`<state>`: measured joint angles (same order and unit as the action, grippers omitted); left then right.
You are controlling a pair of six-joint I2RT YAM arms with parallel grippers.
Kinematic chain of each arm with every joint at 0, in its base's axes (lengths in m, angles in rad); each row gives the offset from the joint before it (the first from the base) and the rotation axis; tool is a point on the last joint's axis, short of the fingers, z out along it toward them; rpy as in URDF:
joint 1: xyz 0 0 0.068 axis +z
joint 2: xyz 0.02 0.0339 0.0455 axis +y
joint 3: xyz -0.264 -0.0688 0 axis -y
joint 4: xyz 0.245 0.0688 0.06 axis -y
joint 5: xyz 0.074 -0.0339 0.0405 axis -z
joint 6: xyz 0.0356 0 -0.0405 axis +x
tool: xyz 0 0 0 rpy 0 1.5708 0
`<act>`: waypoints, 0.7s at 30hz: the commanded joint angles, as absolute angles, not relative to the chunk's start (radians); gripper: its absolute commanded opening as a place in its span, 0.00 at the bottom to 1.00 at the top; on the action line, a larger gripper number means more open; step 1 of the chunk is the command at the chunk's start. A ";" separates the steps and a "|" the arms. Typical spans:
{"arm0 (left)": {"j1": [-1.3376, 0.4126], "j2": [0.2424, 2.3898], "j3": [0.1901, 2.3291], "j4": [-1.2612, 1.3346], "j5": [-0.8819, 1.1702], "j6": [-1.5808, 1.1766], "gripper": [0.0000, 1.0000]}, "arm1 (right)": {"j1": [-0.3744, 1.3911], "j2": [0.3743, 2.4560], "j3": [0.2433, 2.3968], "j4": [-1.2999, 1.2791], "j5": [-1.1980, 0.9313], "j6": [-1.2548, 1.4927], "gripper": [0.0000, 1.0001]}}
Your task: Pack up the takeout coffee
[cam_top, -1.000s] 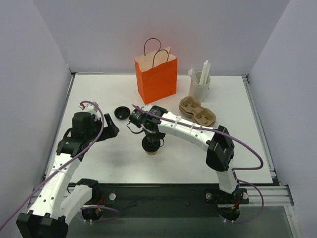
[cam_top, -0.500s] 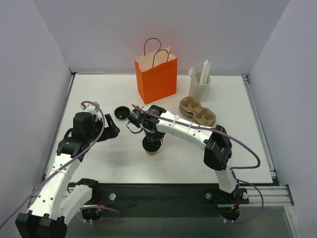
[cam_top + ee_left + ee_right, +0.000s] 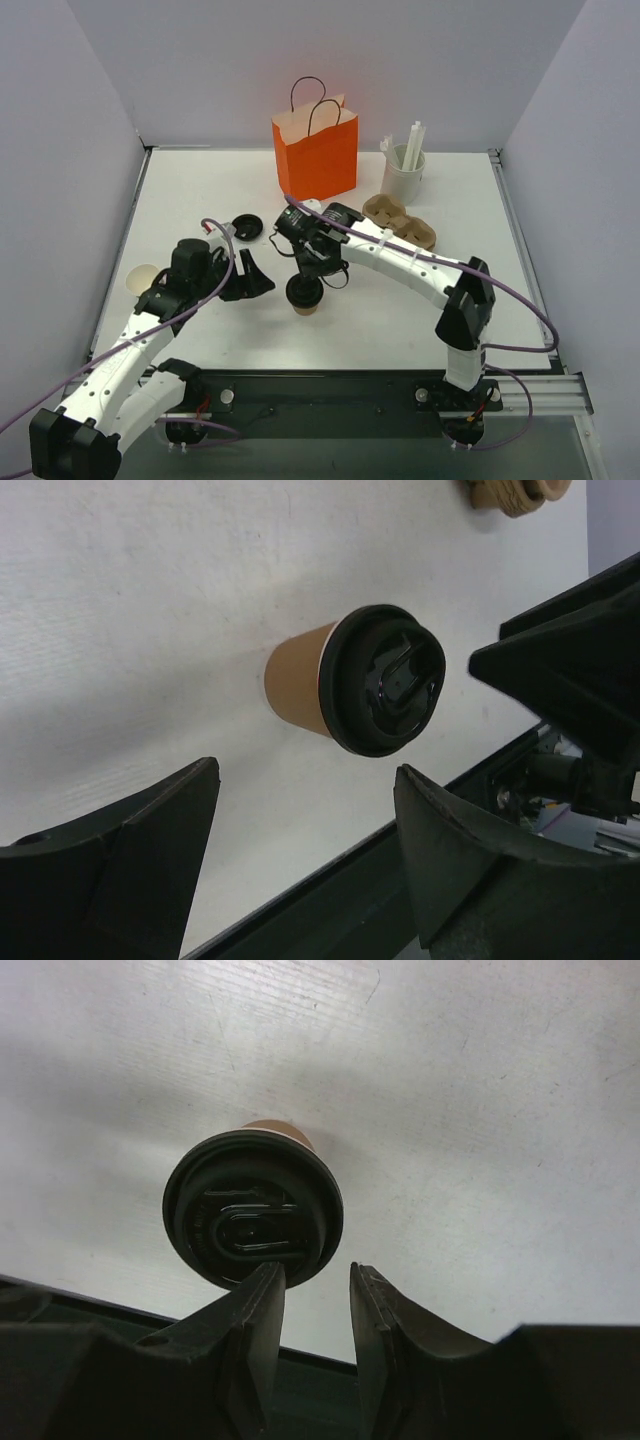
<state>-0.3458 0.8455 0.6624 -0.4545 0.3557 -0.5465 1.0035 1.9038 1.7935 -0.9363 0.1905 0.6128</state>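
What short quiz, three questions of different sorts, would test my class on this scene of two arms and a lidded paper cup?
1. Multiple choice: the small tan kraft paper cup with a round black plastic lid is A) in a cardboard carrier, B) standing on the white table, C) held in the air.
2. True or false: the left gripper has its jaws open and is not touching that cup.
3. Fill in: the upright paper bag at the far side of the table is ____ in colour.
Key: 1 B; 2 true; 3 orange.
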 commanded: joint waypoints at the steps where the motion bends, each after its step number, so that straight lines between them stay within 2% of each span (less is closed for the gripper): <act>1: -0.360 0.851 0.594 -0.249 0.485 -0.649 0.80 | 0.962 1.754 1.645 -0.865 0.083 0.597 0.33; 8: -0.393 0.917 0.561 -0.143 0.500 -0.655 0.80 | 0.853 1.562 1.317 -0.539 -0.173 0.563 0.33; 16: -0.448 0.966 0.509 -0.015 0.479 -0.696 0.80 | 0.830 1.474 1.207 -0.448 -0.210 0.542 0.34; 21: -0.459 1.049 0.519 0.029 0.453 -0.696 0.79 | 0.808 1.433 1.157 -0.396 -0.264 0.538 0.41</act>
